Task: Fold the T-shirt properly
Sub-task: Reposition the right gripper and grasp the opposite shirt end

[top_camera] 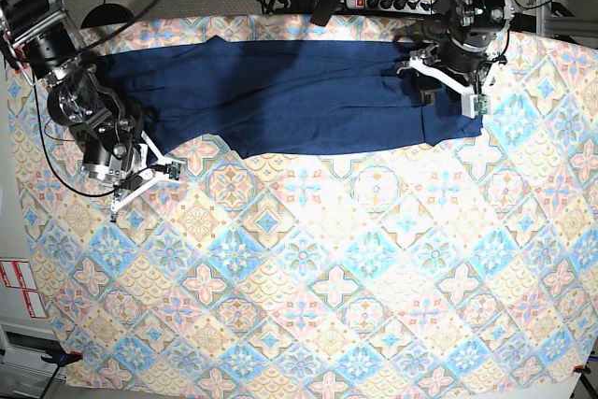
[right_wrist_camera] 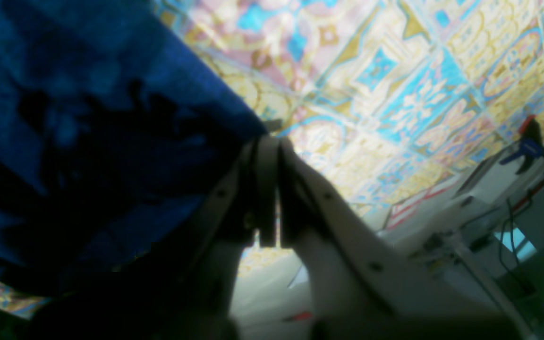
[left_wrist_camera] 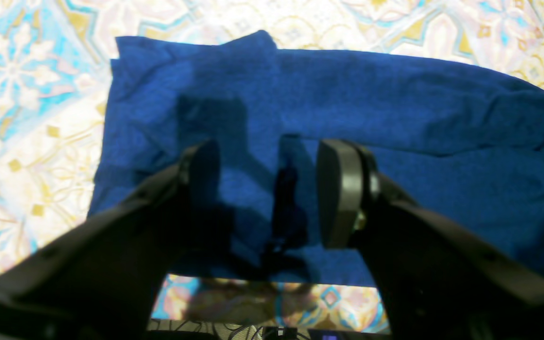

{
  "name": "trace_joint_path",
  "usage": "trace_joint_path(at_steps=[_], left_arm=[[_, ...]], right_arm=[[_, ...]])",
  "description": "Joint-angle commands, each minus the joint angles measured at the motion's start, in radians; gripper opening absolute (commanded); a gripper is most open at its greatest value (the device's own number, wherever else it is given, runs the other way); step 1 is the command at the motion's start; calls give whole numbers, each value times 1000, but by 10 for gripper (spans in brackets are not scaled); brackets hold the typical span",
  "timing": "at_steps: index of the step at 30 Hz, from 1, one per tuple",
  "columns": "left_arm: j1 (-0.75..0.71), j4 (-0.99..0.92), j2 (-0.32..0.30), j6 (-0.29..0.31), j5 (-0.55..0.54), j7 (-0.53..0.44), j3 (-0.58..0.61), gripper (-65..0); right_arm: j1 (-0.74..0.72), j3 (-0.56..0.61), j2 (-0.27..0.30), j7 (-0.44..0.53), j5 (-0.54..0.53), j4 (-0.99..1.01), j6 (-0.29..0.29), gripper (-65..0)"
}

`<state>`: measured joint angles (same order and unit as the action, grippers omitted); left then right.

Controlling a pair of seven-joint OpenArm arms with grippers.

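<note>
The dark navy T-shirt [top_camera: 280, 91] lies spread lengthwise along the far edge of the tile-patterned tablecloth [top_camera: 308, 277]. My left gripper [left_wrist_camera: 265, 193] is open and hovers well above the shirt's end [left_wrist_camera: 347, 94], with fabric showing between its black fingers [left_wrist_camera: 340, 193]. In the base view it [top_camera: 439, 81] is over the shirt's right end. My right gripper [right_wrist_camera: 271, 189] is shut, with its tips at the edge of the shirt [right_wrist_camera: 88, 118] and tablecloth beyond them. In the base view it [top_camera: 126, 195] sits by the shirt's left end. No fabric shows between its fingers.
A power strip [top_camera: 411, 2] and cables lie behind the table's far edge. A blue clamp [right_wrist_camera: 527, 147] grips the table edge in the right wrist view. Red-and-white labels [top_camera: 14, 273] mark the table's left side.
</note>
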<state>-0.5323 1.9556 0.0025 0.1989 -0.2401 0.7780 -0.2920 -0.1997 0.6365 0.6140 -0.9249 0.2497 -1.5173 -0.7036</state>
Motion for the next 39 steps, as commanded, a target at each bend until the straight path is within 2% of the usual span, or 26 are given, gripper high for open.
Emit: trace_joint_path(at_steps=[1,6,12,17,20,23,29,30,35,39], left_arm=[[-4,15,-2,3,-8,-18,-3,-332],[-4,15,-2,3,-8,-18,-5,-332],[-2,15,-2,3,-8,-18,-5,-332],[-1,15,-2,3,-8,-18,-5,-332],[-2,15,-2,3,-8,-18,-5,-332],[-2,15,-2,3,-8,-19,-6,-332],[-2,31,0,3,-46,-19,-17,-332],[-4,35,-2,3,-78,-19,-45,-331],[-4,37,-12,6,-252,-10,-206,-327],[-7,35,-78,7,-330,44,-267,-327]], right_arm=[[-22,-10,7,-1,6,-10,5,-648],[-16,-42,-19,-3,7,-10,5,-648],[-16,138,-12,-13,10,7,5,-646],[-17,148,27,-15,10,17,5,-573],[-19,115,56,-15,10,-9,5,-528],[-2,29,57,-15,9,-78,5,-522],[165,-159,48,-4,3,-276,5,-522],[193,-172,43,-4,3,-294,5,-522],[268,-228,-62,-4,3,-323,5,-522],[303,-264,-115,-4,3,-325,5,-522]])
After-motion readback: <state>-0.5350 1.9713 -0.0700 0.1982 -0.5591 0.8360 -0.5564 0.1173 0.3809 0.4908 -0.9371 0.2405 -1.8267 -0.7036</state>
